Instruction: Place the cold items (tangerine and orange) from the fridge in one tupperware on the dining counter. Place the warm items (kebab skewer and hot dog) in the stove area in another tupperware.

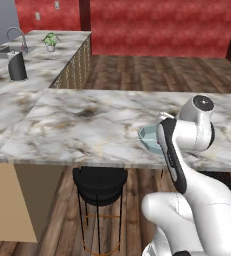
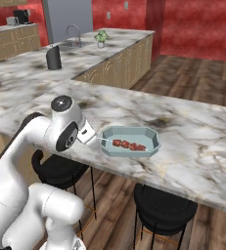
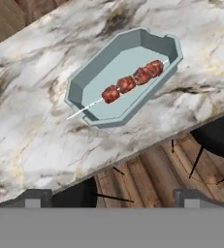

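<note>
Left base view: sink faucet (image 1: 18,35) at 10 o'clock, dark kettle (image 1: 17,67) just below it on the side counter, potted plant (image 1: 50,41) further back at 11 o'clock. Dining counter (image 1: 87,125) runs across the middle, black stool (image 1: 99,182) under its near edge at 6 o'clock. Pale blue tupperware (image 1: 148,137) peeks out at 3 o'clock, mostly hidden behind the white arm.

Right base view: same tupperware (image 2: 129,141) sits dead centre near the counter's front edge, kebab skewer (image 2: 126,144) lying flat inside it, stick end poking toward 9 o'clock over the rim. Second stool (image 2: 164,207) at 5 o'clock.

Hand view: tupperware (image 3: 125,75) at 12 o'clock, kebab skewer (image 3: 130,83) diagonal along its floor, four meat chunks, bare stick overhanging the low-left rim. Gripper (image 3: 112,198) hangs off the counter edge above the stools, fingertips (image 3: 33,199) spread wide apart, nothing between them, well apart from the container.

Progress judgement: the kebab skewer is placed, one of four items done. Hot dog, tangerine and orange are not seen in this container; no second tupperware can be made out. Left to do, likely: fetch the hot dog from the stove area into this same container, then both fruits from the fridge into another. Roughly a quarter through.
</note>
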Robot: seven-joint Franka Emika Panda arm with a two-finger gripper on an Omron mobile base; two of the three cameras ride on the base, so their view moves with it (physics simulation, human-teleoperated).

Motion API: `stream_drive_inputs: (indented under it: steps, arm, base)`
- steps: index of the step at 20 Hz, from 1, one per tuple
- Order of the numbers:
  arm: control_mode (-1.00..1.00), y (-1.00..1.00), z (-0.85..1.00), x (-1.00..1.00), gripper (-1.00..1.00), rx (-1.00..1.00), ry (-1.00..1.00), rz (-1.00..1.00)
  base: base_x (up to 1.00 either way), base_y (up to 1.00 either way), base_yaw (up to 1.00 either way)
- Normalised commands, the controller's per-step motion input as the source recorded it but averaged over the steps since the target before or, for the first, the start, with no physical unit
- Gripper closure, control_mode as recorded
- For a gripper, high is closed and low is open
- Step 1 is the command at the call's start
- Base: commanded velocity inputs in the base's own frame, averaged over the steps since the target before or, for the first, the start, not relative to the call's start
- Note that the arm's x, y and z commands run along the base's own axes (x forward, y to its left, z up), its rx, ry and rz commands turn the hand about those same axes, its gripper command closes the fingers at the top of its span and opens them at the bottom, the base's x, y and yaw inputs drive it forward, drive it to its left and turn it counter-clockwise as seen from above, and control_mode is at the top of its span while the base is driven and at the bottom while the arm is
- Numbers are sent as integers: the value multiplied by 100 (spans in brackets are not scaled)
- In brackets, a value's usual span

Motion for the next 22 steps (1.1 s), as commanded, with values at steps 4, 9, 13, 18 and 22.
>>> stream_drive_inputs:
  steps: [4,9,13,18,22]
  arm:
    - [-100,11,-36,-100,-100,-15,4,27]
    - [-100,0,-47,-100,-100,-1,-1,21]
    - [-100,54,-17,-29,-100,-28,16,18]
    - [-100,42,-26,6,-100,-28,26,10]
    - [-100,19,-23,2,-100,-16,15,9]
  base:
    - [0,0,0]
    - [0,0,0]
    - [0,0,0]
    - [0,0,0]
    - [0,0,0]
